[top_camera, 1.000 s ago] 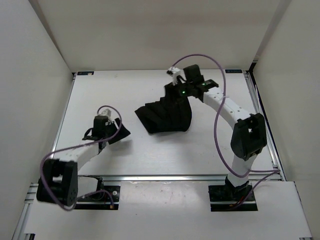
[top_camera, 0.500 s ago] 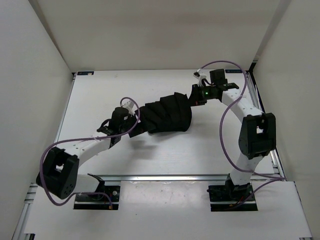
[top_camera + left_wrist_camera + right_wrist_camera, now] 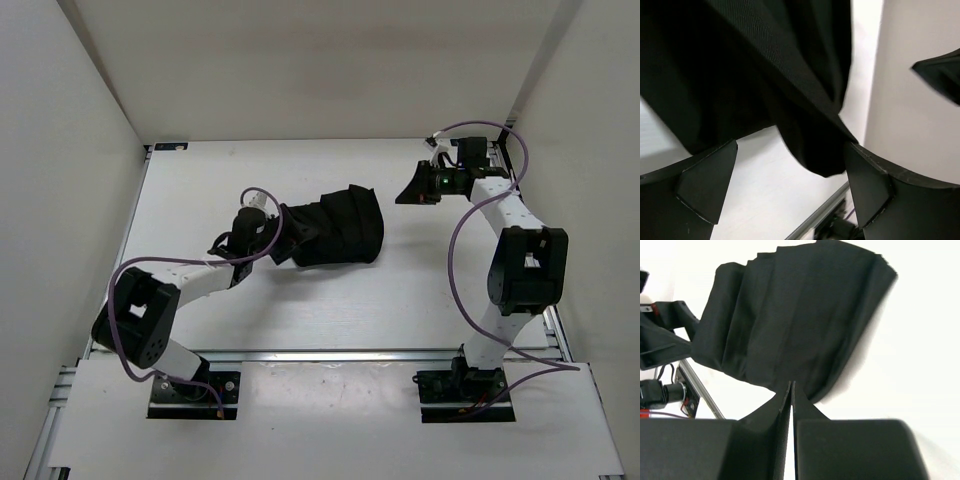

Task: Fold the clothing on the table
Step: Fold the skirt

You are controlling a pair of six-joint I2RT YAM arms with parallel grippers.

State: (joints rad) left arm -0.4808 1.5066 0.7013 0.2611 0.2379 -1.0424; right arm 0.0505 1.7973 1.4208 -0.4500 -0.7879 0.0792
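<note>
- Clothing [image 3: 335, 228] bunched on tabletop [image 3: 200, 190], roughly folded, untidy.
- Left pincer [image 3: 283, 234] spread wide at its left edge, grasping nothing.
- Right pincer [image 3: 408, 193] clenched, empty, well apart.
- Neatening probably left.

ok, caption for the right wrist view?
Right claw shut and empty, facing the bunched black clothing on the white table.

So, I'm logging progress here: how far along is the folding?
Done: the clothing lies gathered in a rumpled bundle on the table. In hand: nothing is gripped; the left fingers stand open at its edge, the right fingers are shut, clear of it. Left: probably a flatter, neater fold.
</note>
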